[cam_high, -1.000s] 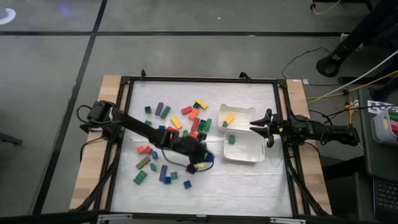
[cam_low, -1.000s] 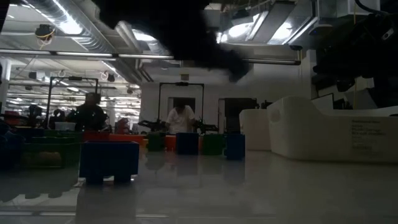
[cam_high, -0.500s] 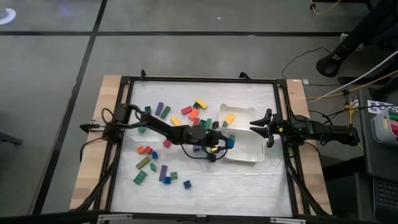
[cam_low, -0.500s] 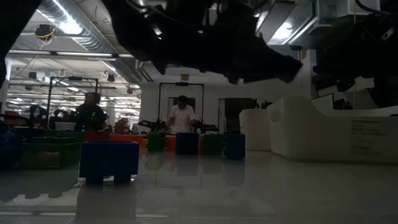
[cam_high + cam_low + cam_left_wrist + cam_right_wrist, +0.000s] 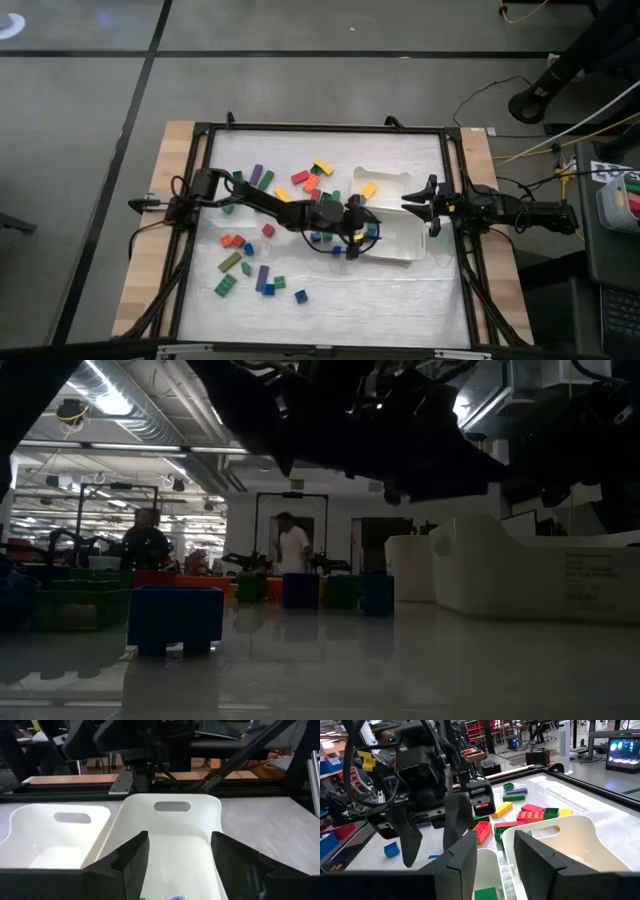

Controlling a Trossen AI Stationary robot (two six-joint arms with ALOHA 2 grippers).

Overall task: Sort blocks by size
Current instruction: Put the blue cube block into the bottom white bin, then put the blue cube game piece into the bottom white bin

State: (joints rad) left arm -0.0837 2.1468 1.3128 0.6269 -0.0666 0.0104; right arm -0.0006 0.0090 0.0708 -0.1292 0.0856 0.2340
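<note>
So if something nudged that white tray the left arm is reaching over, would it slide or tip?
Probably slide. The near white tray sits flat on the smooth table and looks thin and light. Its low, wide shape makes tipping unlikely. The left gripper, open above its edge, could easily shift it.

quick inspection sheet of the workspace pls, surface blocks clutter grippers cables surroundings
surface: white table in a dark frame.
job's things: blocks scattered left of two white trays; a yellow block in the far tray.
clutter: nothing seen.
grippers: left gripper open at the near tray's edge; right gripper parked by the trays, fingers apart, empty.
cables: cables on the floor, right.
surroundings: people in the workshop behind.
</note>
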